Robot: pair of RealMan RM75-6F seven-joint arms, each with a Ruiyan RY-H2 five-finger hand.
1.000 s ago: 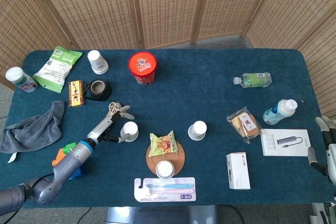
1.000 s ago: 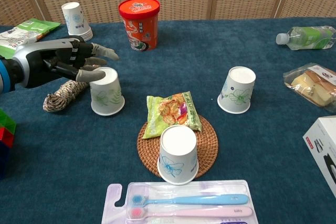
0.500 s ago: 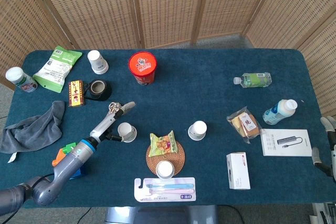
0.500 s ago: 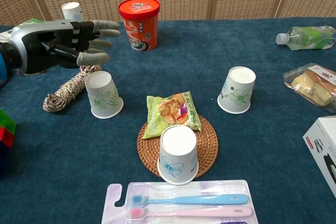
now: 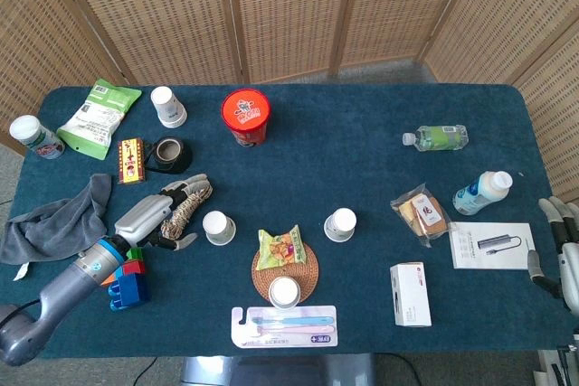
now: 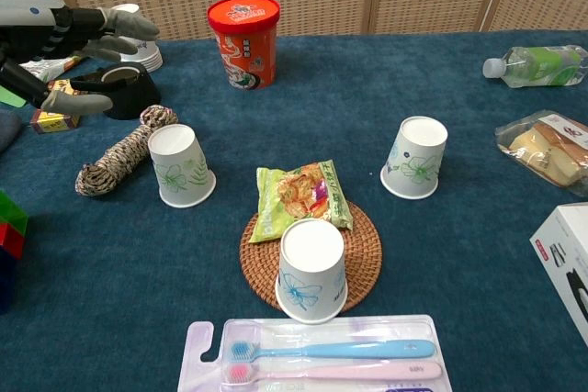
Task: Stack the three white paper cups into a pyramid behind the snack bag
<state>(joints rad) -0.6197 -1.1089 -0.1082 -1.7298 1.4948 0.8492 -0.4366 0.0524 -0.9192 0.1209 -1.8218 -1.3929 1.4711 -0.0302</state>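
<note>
step: regrasp left upside-down white paper cup [image 6: 182,165] | left hand [image 6: 69,43]: fingers spread, holds nothing, raised beside cup | right hand [image 5: 563,250]: cannot tell | advice: wrap cup wall gently, place behind crinkled snack bag [image 6: 301,195]

Your left hand [image 6: 69,48] hovers empty, fingers spread, above the rope [image 6: 119,151]. Three inverted cups: left [image 6: 181,166], right [image 6: 415,158], front [image 6: 312,270] on coaster [image 6: 366,263] touching snack bag [image 6: 300,196].

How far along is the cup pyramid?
Nothing is stacked yet. The three cups stand apart, upside down: left cup beside the rope, right cup alone, front cup on the woven coaster, in front of the snack bag. The left hand is open, holding nothing; the right hand is at the table edge. All stacking remains.
</note>
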